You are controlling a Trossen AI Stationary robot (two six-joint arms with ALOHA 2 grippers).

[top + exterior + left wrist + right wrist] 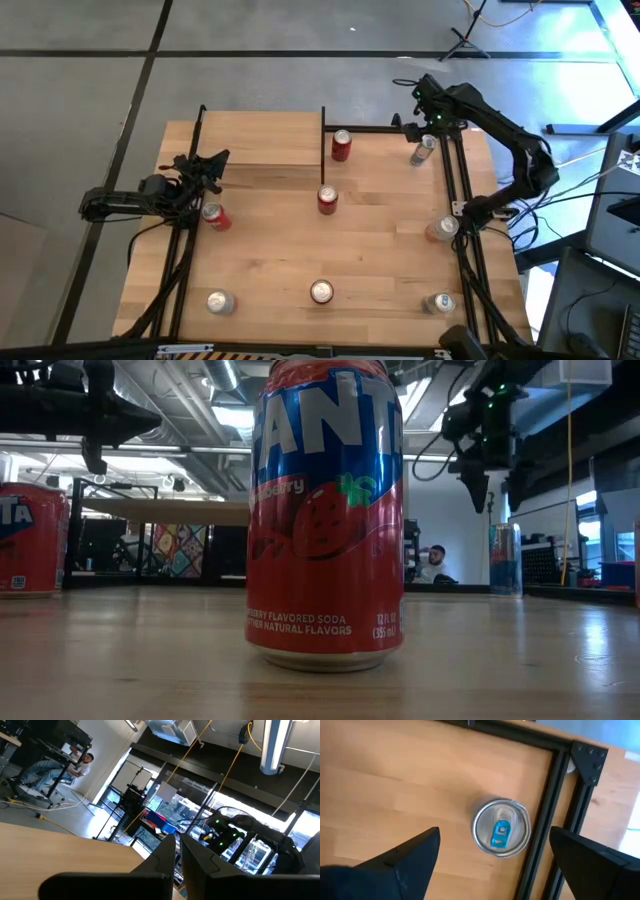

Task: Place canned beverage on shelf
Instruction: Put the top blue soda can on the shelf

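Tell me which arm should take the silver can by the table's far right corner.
The right arm, probably. Its gripper hangs open right above the silver can, fingers either side. The left gripper is shut, across the table by the shelf.

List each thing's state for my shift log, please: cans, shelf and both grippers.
Right gripper: open, above the silver can, not touching it.
Silver can: upright, blue tab, beside the black frame at the far right corner.
Left gripper: shut, empty, at the table's left edge.
Shelf: nothing on its board.
Strawberry Fanta can: upright on the tabletop.
Other cans: upright, scattered on the tabletop.
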